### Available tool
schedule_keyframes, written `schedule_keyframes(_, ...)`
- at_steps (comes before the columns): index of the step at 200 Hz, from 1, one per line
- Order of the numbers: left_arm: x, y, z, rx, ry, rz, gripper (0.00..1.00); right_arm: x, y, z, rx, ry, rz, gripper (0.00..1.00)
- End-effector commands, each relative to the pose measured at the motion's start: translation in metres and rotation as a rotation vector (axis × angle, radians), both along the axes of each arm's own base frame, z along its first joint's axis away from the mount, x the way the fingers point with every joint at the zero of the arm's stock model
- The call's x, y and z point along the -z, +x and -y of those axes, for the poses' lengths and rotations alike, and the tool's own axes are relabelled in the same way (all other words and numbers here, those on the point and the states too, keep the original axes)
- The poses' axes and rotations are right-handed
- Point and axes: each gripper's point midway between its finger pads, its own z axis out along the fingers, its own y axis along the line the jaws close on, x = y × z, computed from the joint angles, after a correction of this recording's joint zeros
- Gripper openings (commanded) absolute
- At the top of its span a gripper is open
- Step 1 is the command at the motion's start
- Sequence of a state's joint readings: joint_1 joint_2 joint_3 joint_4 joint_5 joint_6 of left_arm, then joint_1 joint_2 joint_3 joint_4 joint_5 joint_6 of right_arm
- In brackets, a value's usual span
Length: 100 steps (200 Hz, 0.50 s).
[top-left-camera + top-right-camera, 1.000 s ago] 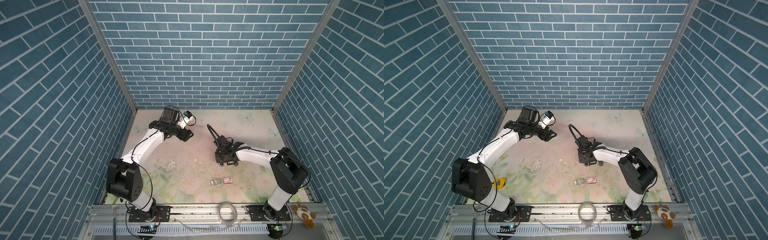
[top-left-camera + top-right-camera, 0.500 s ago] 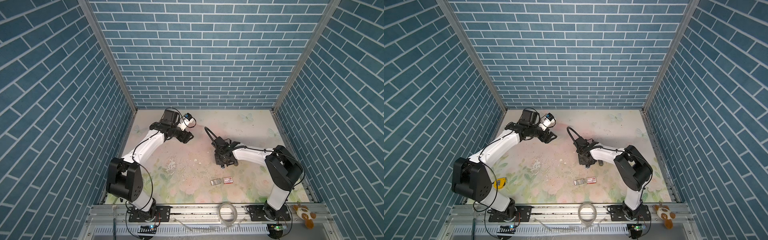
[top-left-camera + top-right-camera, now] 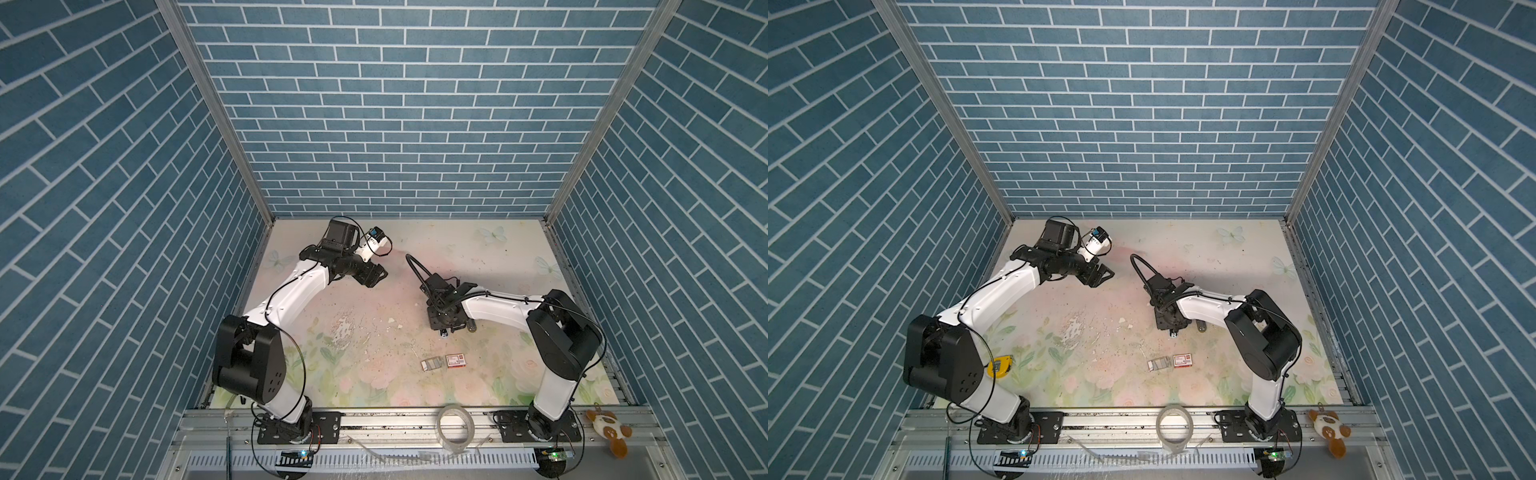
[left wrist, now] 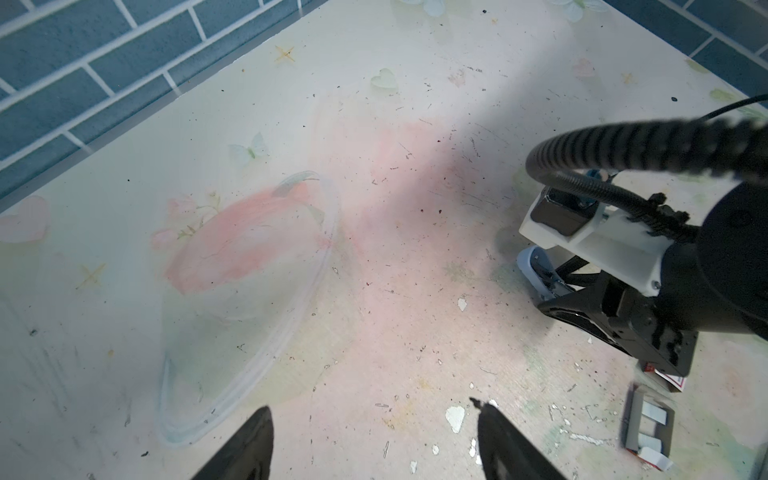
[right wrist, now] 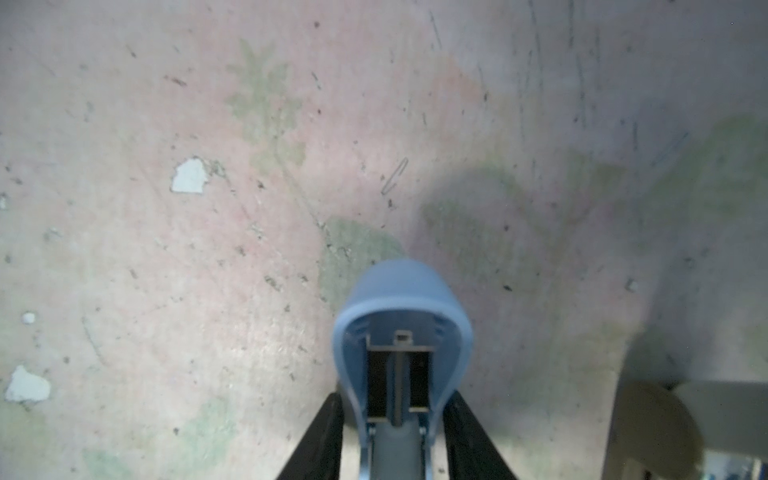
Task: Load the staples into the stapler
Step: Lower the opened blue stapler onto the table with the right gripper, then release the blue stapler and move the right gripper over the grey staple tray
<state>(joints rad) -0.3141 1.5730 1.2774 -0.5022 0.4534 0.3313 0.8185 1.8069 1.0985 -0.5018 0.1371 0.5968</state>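
Staples (image 3: 434, 364) lay in a small open tray (image 3: 423, 365) beside the red-and-white box (image 3: 456, 360). Right gripper (image 5: 394, 401) flanked the blue stapler (image 5: 401, 291), but whether it was clamped was unclear. Left gripper (image 4: 369, 405) gaped empty.

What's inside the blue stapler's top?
The blue stapler shows a dark hollow with a grey metal bar down the middle. Its lower part leaves the picture between the fingers of the right gripper, unseen.

Both top views are bright and sharp, lit evenly from above; straight lines bow toward the edges (a wide lens). Soft shadows lie on the counter (image 3: 374, 365). In the left wrist view a near black hose (image 4: 644, 145) blurs. The right wrist view is dimmer and grainy, the stapler (image 5: 401, 328) slightly soft.
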Motion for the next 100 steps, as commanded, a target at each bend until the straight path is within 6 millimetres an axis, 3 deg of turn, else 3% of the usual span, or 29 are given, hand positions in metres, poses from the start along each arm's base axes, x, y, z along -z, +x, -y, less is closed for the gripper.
schedule_keyframes(1, 0.007, -0.004, -0.002, 0.008, 0.009, -0.014, 0.8, -0.004, -0.003, 0.005, 0.015, -0.029, 0.003, 0.43)
schedule_keyframes(51, 0.001, -0.006, -0.01, -0.011, 0.052, 0.003, 0.83, -0.032, -0.014, 0.002, -0.005, 0.062, 0.032, 0.45)
schedule_keyframes(100, 0.002, -0.015, -0.016, -0.01, 0.071, 0.0, 0.84, -0.052, -0.045, 0.004, -0.056, 0.133, 0.041, 0.43)
